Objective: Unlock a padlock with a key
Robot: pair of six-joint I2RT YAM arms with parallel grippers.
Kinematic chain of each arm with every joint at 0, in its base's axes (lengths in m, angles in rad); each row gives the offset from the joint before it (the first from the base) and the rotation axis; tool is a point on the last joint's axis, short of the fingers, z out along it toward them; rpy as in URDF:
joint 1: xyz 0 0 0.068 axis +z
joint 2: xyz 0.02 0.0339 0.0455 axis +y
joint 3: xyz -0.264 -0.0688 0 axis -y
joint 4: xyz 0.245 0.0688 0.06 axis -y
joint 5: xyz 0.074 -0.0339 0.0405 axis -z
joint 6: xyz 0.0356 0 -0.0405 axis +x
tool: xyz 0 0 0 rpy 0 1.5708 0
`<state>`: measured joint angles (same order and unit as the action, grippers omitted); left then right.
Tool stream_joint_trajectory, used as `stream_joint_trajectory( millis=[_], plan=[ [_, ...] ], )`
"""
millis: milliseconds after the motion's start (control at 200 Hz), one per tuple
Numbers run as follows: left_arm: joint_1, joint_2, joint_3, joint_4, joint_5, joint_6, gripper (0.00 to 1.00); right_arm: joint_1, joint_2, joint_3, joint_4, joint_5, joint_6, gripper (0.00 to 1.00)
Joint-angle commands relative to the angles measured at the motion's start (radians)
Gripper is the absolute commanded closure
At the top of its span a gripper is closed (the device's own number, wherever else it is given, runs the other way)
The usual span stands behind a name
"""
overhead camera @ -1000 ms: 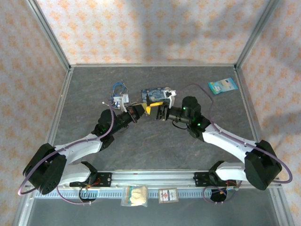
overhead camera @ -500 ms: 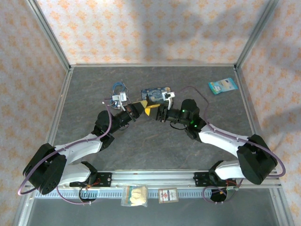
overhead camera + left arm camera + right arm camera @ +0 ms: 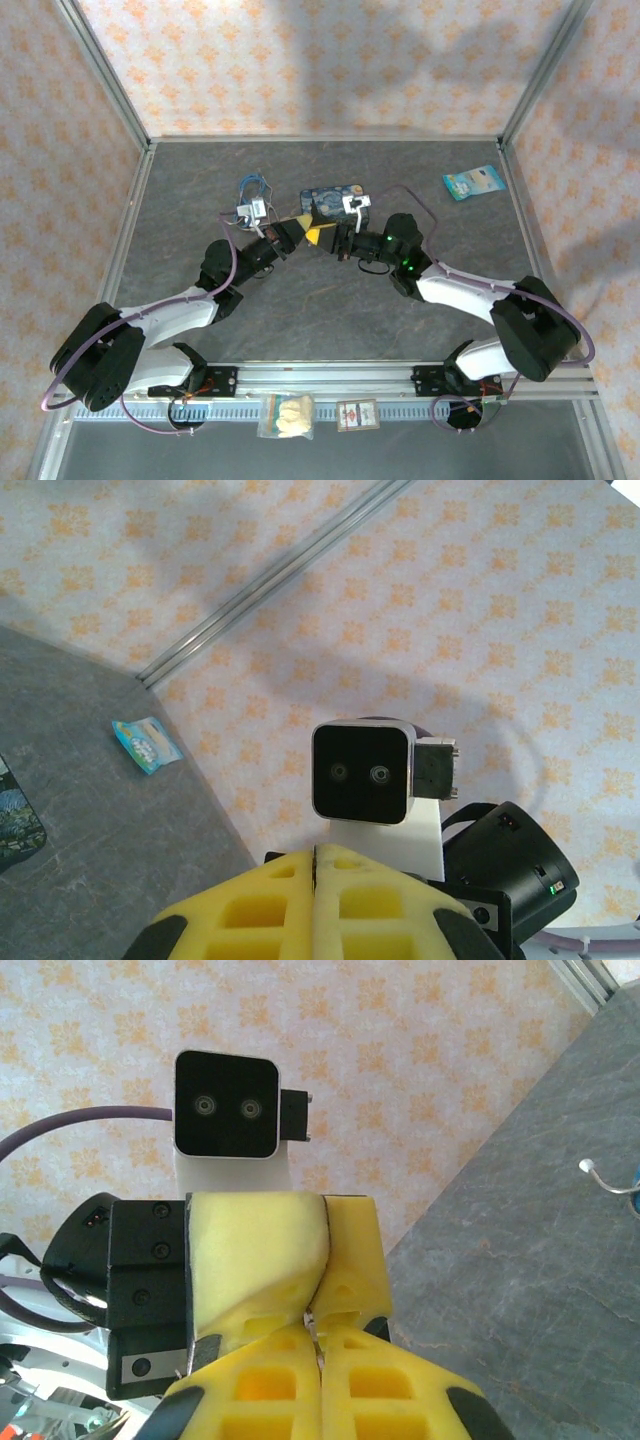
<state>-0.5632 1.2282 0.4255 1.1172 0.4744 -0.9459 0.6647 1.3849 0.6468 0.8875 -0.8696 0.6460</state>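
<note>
A grey, stone-patterned table [image 3: 330, 300] is enclosed by walls [image 3: 300, 60] papered in a pale orange floral print, with aluminium posts at the corners. In the top view, both arms are stretched toward the middle of the table, and their yellow tips are brought together just below a blue box [image 3: 333, 203].

The left gripper [image 3: 299, 220] is reached in from 8 o'clock and the right gripper [image 3: 320, 235] from 4 o'clock. The two are seen touching or very nearly so.

In the left wrist view, the left gripper's pads [image 3: 270, 905] are pressed flat together along a thin seam, with no gap to be seen. In the right wrist view, the right gripper's pads [image 3: 270, 1385] are likewise closed against each other, and the left gripper's closed tips are met right at their ends.

Whether anything is pinched in either pair cannot be told. The padlock and the key cannot be made out. If they are held, they are hidden in the foam where the tips meet.

From that meeting point, a blue cord bundle [image 3: 255, 187] is found at 10 o'clock and a light blue packet [image 3: 473, 182] lies well apart at 2 o'clock. Two small sachets [image 3: 285, 415] are set on the rail at 6 o'clock.
</note>
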Motion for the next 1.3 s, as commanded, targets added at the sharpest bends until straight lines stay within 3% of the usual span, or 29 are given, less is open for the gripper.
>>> stream_joint_trajectory(
  millis=[0,90,125,160,240,325,520,646,961,1296],
  plan=[
    [-0.003,-0.024,-0.016,0.051,-0.039,-0.016,0.77,-0.003,-0.009,0.004,0.031,0.006,-0.025,1.00],
    [-0.002,-0.062,-0.019,-0.022,-0.105,0.012,0.17,-0.005,-0.021,0.025,-0.079,0.024,-0.095,1.00],
    [-0.001,-0.084,-0.019,-0.076,-0.144,0.034,0.05,-0.006,-0.030,0.035,-0.136,0.035,-0.128,1.00],
    [0.000,-0.107,-0.016,-0.144,-0.192,0.055,0.01,-0.007,-0.041,0.045,-0.197,0.050,-0.167,1.00],
    [0.005,-0.139,0.001,-0.316,-0.285,0.096,0.01,-0.023,-0.060,0.057,-0.322,0.079,-0.232,1.00],
    [0.005,-0.128,0.015,-0.408,-0.295,0.133,0.03,-0.055,-0.059,0.068,-0.433,0.066,-0.272,1.00],
    [-0.005,0.008,-0.043,-0.331,-0.252,0.052,0.17,-0.084,-0.073,0.069,-0.675,0.159,-0.442,1.00],
    [-0.058,0.138,-0.015,-0.282,-0.250,0.039,0.21,-0.119,-0.074,0.073,-0.797,0.219,-0.509,1.00],
    [-0.174,0.437,0.176,-0.323,-0.328,0.029,0.26,-0.275,-0.148,0.022,-0.895,0.265,-0.513,1.00],
    [-0.187,0.617,0.395,-0.569,-0.563,0.119,0.37,-0.332,-0.235,-0.035,-0.824,0.244,-0.432,1.00]
  ],
)
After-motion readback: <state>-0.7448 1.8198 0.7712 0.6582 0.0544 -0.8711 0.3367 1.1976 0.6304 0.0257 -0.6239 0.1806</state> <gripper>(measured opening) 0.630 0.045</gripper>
